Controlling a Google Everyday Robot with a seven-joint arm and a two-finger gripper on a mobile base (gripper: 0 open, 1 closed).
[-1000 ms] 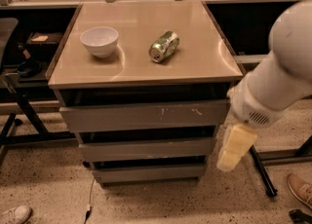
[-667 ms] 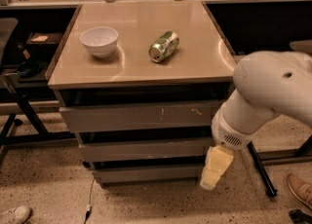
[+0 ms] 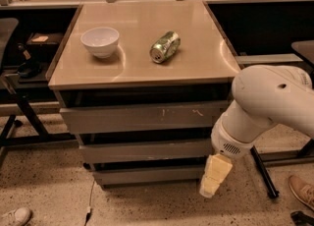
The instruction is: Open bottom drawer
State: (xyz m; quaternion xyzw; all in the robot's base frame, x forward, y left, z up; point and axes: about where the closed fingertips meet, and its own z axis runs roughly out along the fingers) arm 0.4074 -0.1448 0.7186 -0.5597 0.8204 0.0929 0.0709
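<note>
The bottom drawer (image 3: 147,175) is the lowest, narrowest grey front of three in the cabinet under the tan table top; its flat front looks pushed in. Above it sit the mid-sized grey front (image 3: 144,150) and the tallest grey front (image 3: 142,117) with pale scratch marks. My gripper (image 3: 213,177), pale yellow, hangs from the white arm (image 3: 265,107) at the right end of the bottom drawer's front, pointing down toward the floor.
A white bowl (image 3: 100,41) and a green can (image 3: 165,46) lying on its side rest on the table top (image 3: 196,68). A black chair stand (image 3: 17,102) is at the left. A shoe (image 3: 300,190) is at the right, another (image 3: 14,216) at lower left.
The arm has swung down and to the left; the gripper dropped from beside the middle drawer's right end to the bottom drawer's right end.
</note>
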